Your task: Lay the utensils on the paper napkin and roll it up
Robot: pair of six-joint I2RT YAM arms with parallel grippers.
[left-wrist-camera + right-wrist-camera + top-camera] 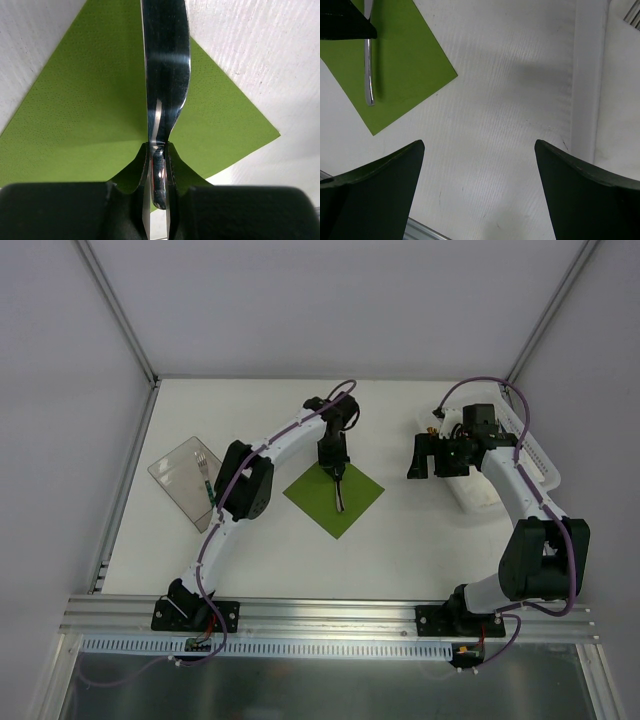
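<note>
The olive-green paper napkin (334,499) lies flat as a diamond at the table's middle; it also shows in the left wrist view (75,115) and the right wrist view (405,65). My left gripper (335,464) is above its far corner, shut on a silvery knife (165,75) whose free end reaches across the napkin (341,498) (368,75), on or just above the paper. A fork (205,472) lies on a clear tray (175,480) at the left. My right gripper (432,456) (479,145) is open and empty over bare table, right of the napkin.
A white basket (530,455) stands at the right edge beside the right arm; its rim shows in the right wrist view (590,75). The left arm's links (245,485) hang over the space between the tray and the napkin. White walls enclose the table.
</note>
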